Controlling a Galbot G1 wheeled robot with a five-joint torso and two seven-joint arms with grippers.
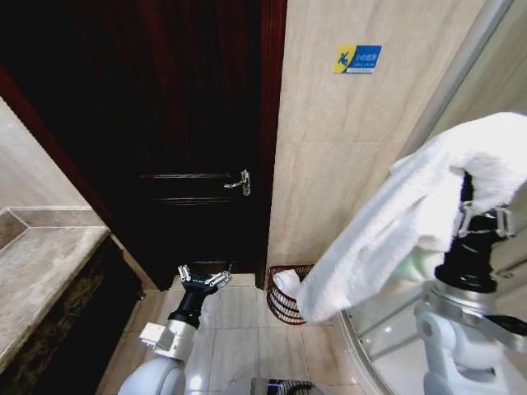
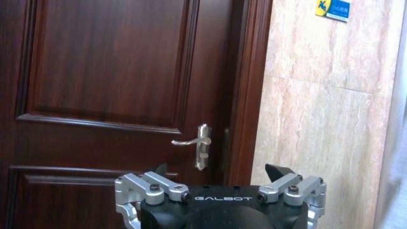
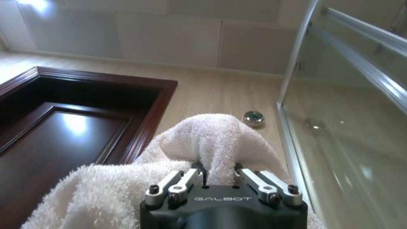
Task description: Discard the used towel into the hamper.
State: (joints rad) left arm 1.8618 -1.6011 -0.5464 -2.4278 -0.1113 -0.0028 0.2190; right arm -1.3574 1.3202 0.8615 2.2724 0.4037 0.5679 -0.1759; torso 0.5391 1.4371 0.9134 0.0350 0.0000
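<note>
The right gripper [image 3: 218, 174] has its jaws clamped on a fluffy white terry towel [image 1: 395, 222], held high on an upraised arm beside the glass shower screen [image 1: 387, 329]. The towel drapes down towards the round reddish-brown wire hamper [image 1: 284, 303] on the floor against the beige tiled wall. This looks like the carrying step; next, the towel needs lowering over the hamper's mouth. The left gripper [image 1: 203, 278], jaws apart and empty, points at the dark wooden door [image 2: 114, 71].
</note>
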